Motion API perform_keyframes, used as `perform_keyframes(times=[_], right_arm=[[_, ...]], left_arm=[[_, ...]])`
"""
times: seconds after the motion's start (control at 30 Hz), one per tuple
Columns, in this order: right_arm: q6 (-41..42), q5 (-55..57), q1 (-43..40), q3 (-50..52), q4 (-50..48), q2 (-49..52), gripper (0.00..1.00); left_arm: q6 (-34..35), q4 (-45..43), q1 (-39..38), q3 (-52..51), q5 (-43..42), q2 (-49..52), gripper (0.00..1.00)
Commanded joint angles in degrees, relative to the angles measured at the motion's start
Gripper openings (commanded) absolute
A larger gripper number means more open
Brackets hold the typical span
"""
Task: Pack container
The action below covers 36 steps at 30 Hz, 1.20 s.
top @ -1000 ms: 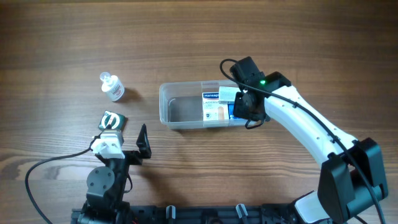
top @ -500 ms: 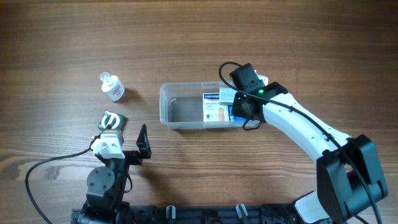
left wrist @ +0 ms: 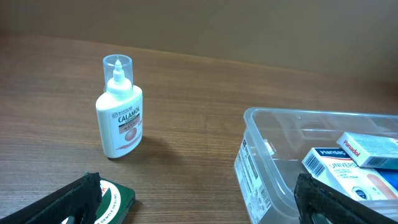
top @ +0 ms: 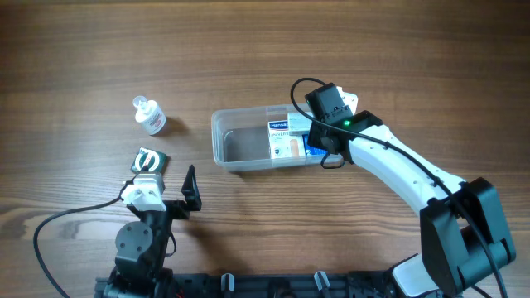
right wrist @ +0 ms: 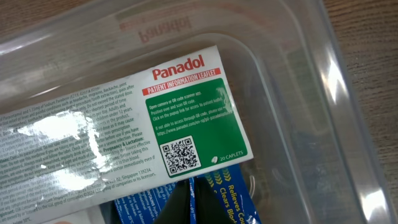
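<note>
1. Starting nearest the base: the left gripper (left wrist: 198, 186) sits well above the table, its fingers spread wide with nothing between them. A dark green carton (top: 150, 159) with white print lies just beside its left finger.
2. The table (top: 83, 50) is matt wood grain. A strip of bare wood separates the carton, the bottle and the tub.
3. A white plastic Calamol bottle (left wrist: 120, 118) stands upright, rounded in the shoulder under a clear cap. It is well apart from the tub's left wall.
4. The container (top: 222, 136) sits mid-table. It is clear plastic and shallow, with rounded corners and a raised rim. The floor of its left half is bare.
5. Its right half holds flat cardboard boxes. A blue-and-white Universal plaster box (left wrist: 339, 171) leans there, with a glossy white, red and green Panadol box (right wrist: 124, 143) tilted across it.
6. The right gripper (top: 313, 132) hangs over the tub's right end, close above the Panadol box. Its fingers are closed.
</note>
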<state>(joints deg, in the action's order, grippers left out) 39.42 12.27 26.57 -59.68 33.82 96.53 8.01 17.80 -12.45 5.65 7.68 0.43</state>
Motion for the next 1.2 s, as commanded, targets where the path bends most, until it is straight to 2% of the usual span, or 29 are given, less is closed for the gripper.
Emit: perform_keyframes(times=[0.0, 0.3, 0.37, 0.4, 0.43, 0.6, 0.77, 0.97, 1.17], right_arm=[[1.0, -0.9, 0.0, -0.3, 0.9, -3.1, 0.04], [1.1, -2.1, 0.0, -0.3, 4.6, -16.6, 0.05], [1.1, -1.8, 0.0, -0.3, 5.9, -18.0, 0.08], [1.1, -1.8, -0.3, -0.3, 6.7, -18.4, 0.14], [1.4, -1.8, -0.9, -0.3, 7.8, -18.5, 0.18], [3.1, -1.8, -6.9, -0.3, 11.5, -18.0, 0.19], [-0.7, -2.2, -11.5, 0.1, 11.7, -16.9, 0.22], [-5.0, -5.1, -12.2, 0.1, 12.2, -13.3, 0.22], [-3.4, -6.9, -12.2, 0.2, 11.8, -7.3, 0.22]], left_arm=[[0.1, 0.0, -0.4, -0.1, 0.9, 0.0, 1.00], [0.1, 0.0, -0.4, -0.1, 0.9, 0.0, 1.00], [0.1, 0.0, -0.4, -0.1, 0.9, 0.0, 1.00], [0.1, 0.0, -0.4, -0.1, 0.9, 0.0, 1.00], [0.1, 0.1, -0.4, -0.1, 0.9, 0.0, 1.00], [0.1, 0.0, -0.4, -0.1, 0.9, 0.0, 1.00], [0.1, 0.1, -0.4, -0.1, 0.9, 0.0, 1.00], [0.1, 0.0, -0.4, -0.1, 0.9, 0.0, 1.00], [0.1, 0.0, -0.4, -0.1, 0.9, 0.0, 1.00]])
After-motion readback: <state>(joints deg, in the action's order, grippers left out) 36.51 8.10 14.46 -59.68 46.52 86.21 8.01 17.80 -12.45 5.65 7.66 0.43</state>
